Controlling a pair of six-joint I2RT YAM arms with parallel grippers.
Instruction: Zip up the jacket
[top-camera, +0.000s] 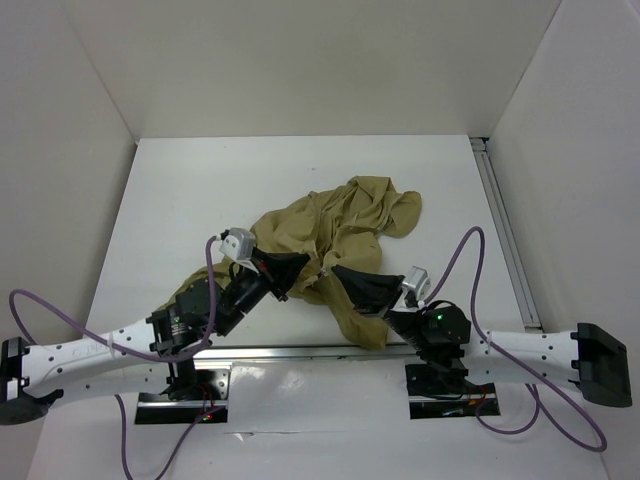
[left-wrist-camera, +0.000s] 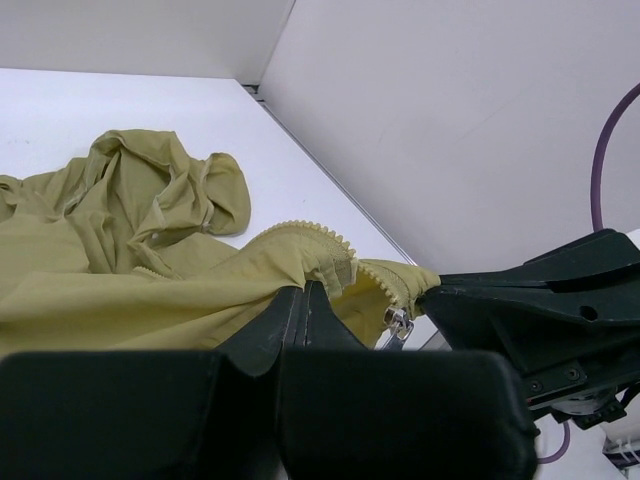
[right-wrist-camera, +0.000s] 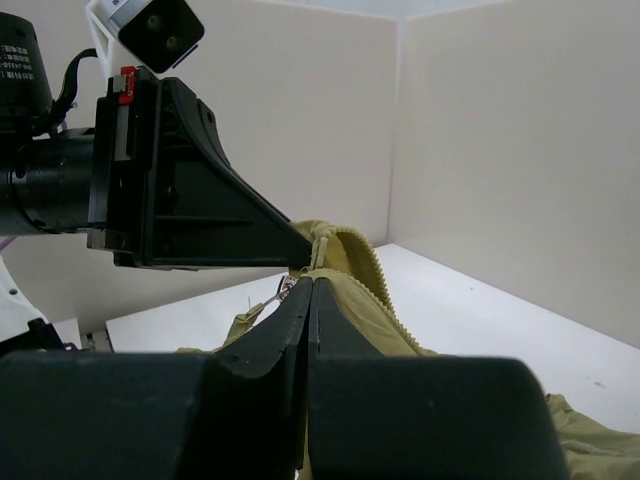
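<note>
Nearest the arm bases, the left gripper (top-camera: 303, 263) and the right gripper (top-camera: 337, 270) point at each other, their tips close together but apart. The left gripper's jaws are pressed together on the edge of the jacket (top-camera: 340, 225), with a fold of olive-tan cloth pinched between the fingertips. The right gripper's jaws are likewise closed tight on the cloth, gripping the end of that same edge.

Between the two tips a short stretch of the edge is raised off the table (top-camera: 180, 190). A row of zipper teeth (left-wrist-camera: 312, 233) runs along it, arching just beyond the left gripper's tip. A small metal zipper pull (left-wrist-camera: 398, 324) hangs just below the right gripper's tip, on the side facing the left gripper. Part of the jacket drapes down beneath the right gripper toward the near table edge.

Beyond both grippers the rest of the jacket lies crumpled in a heap, its farthest folds ahead and to the right of the left gripper. Past the heap the white table runs on to the pale walls (top-camera: 300, 60).
</note>
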